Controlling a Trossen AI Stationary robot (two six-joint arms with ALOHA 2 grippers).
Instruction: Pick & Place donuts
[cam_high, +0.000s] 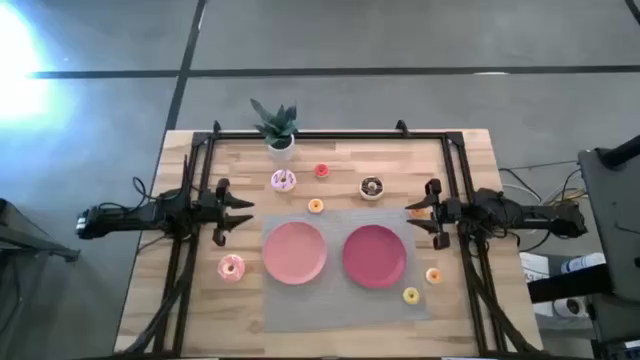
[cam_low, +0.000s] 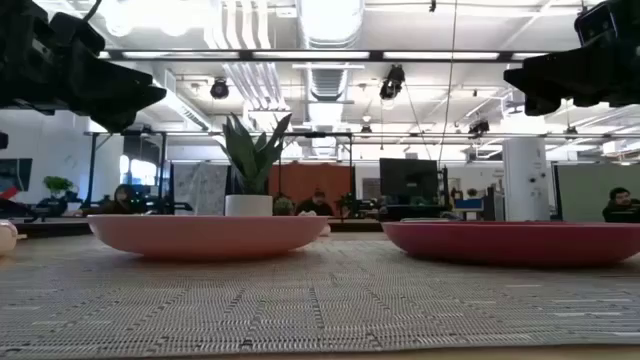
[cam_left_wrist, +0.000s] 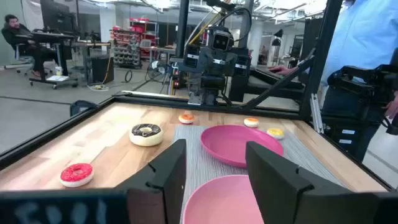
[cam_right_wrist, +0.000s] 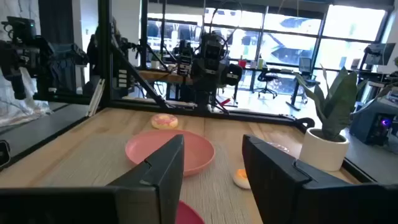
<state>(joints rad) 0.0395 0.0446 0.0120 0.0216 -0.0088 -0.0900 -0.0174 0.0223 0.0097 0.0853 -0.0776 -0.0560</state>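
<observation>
At frame centre on the tabletop (cam_high: 180, 300): light pink plate (cam_high: 294, 252) and darker plate (cam_high: 374, 256), both bare. Scattered around: pink donut (cam_high: 231, 267), sprinkled donut (cam_high: 283, 180), chocolate donut (cam_high: 372, 188), red (cam_high: 321, 171) and four orange-yellow tiny donuts (cam_high: 315, 206). Left tool (cam_high: 243, 212) and right tool (cam_high: 412, 213): open, holding nothing. Bluish donut not made out.

Centre of mat (cam_high: 345, 300) is taken up by light pink plate (cam_high: 294, 251) & darker pink plate (cam_high: 375, 256), a narrow gap left btwn. Potted plant (cam_high: 277, 130) stands tall at far edge. Bare wood is seen btwn left gripper (cam_high: 238, 211) & light plate; small donuts are scattered elsewhere.
</observation>
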